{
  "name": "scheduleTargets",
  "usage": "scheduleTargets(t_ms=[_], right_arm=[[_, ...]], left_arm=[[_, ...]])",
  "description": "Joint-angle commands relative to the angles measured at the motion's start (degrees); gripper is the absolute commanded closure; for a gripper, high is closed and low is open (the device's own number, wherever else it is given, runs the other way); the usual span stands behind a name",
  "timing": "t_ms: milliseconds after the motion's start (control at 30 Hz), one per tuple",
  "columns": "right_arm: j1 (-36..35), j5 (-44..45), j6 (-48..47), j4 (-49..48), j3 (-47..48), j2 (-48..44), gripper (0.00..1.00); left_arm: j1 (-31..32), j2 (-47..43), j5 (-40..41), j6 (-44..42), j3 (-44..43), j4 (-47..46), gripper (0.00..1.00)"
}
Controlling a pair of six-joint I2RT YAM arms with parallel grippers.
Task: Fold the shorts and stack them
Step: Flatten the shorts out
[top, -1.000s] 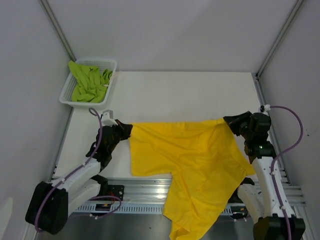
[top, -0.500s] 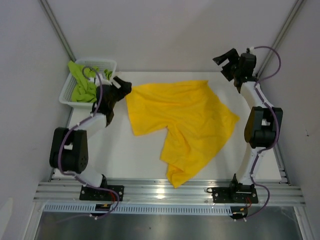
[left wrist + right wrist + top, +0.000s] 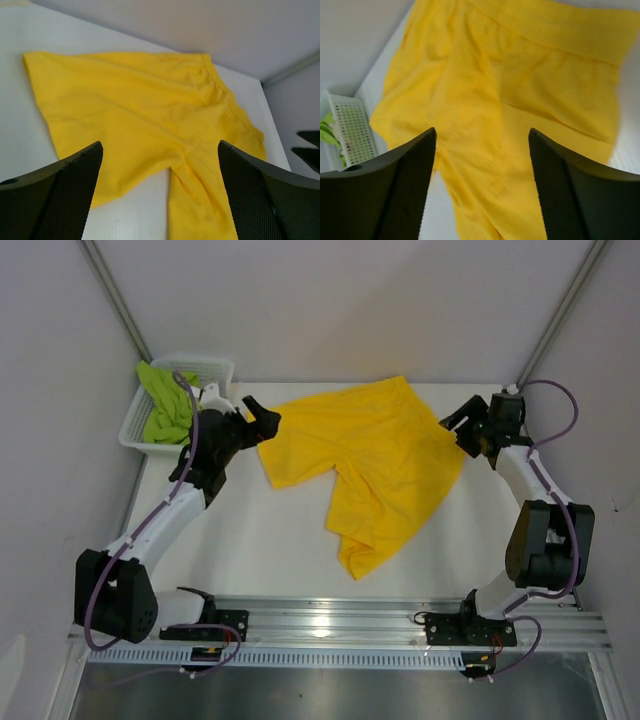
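Observation:
The yellow shorts [image 3: 365,455] lie spread on the white table [image 3: 270,550], waistband toward the back right, one leg pointing at the near edge. The same shorts [image 3: 150,115] fill the left wrist view and the shorts [image 3: 520,90] fill the right wrist view. My left gripper [image 3: 262,416] hangs open at their left edge, holding nothing. Open too, my right gripper [image 3: 458,427] sits at their right edge with nothing between its fingers. The lime green shorts [image 3: 165,405] lie bunched in the white basket [image 3: 215,368] at the back left.
The basket [image 3: 350,130] stands against the left wall at the table's back corner. Grey walls close in the table on three sides. A metal rail [image 3: 340,625] runs along the near edge with both arm bases.
Both grippers have let go of the yellow shorts and opened. The shorts moved from hanging over the near edge to lying on the table toward the back. Both arms pulled slightly away from the cloth.

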State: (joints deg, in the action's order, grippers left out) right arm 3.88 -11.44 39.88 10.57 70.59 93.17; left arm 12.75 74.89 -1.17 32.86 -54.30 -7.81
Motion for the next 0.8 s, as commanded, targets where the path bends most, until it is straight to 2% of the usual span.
scheduleTargets(t_ms=[0,100,233,433,767], right_arm=[[3.41,3.62,-2.79,-0.63,-5.80,-5.36,0.28],[6.66,2.22,-3.31,-1.07,-9.32,-4.93,0.33],[8.42,3.18,-3.67,-0.28,-9.33,-1.59,0.37],[8.34,6.60,-2.09,-3.35,-8.27,3.95,0.45],[7.55,8.98,-0.15,-8.27,-4.23,14.49,0.47]], left_arm=[[6.29,-4.92,-2.87,-2.98,4.54,2.28,0.03],[11.30,-5.63,-2.96,-2.54,7.53,1.49,0.03],[15.80,-3.97,-2.70,-2.19,8.95,1.84,0.04],[17.22,-0.46,-5.51,-2.28,11.50,1.31,0.06],[18.70,2.71,-10.43,1.24,17.82,-3.78,0.07]])
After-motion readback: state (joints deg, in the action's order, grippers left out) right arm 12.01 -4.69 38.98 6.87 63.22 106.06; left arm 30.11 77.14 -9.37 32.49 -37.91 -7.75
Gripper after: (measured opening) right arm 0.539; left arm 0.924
